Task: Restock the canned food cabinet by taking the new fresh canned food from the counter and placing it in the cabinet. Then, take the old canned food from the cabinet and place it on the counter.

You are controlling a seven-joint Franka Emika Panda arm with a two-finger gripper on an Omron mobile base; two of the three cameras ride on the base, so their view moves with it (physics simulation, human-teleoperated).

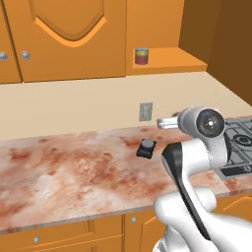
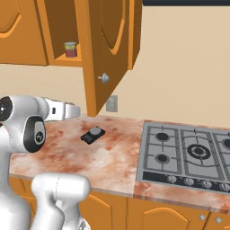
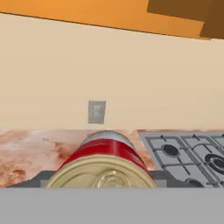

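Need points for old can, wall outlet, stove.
old canned food point(image 1: 141, 55), left base view, on its dark red body.
wall outlet point(image 3: 96, 112), hand view, centre of the grey plate.
stove point(image 2: 188, 155), right base view, on the grey top between burners.

Plain beige wall behind the worktop, with a grey wall outlet set low on it, just above the stone. Orange panelled upper doors with round silver knobs run along the top; one door stands swung open, its knob facing out. Gas hob sits inset at the right, dark grates on a grey plate, control dials along its front edge. Orange base drawers with small silver knobs sit below. Light is flat and even.
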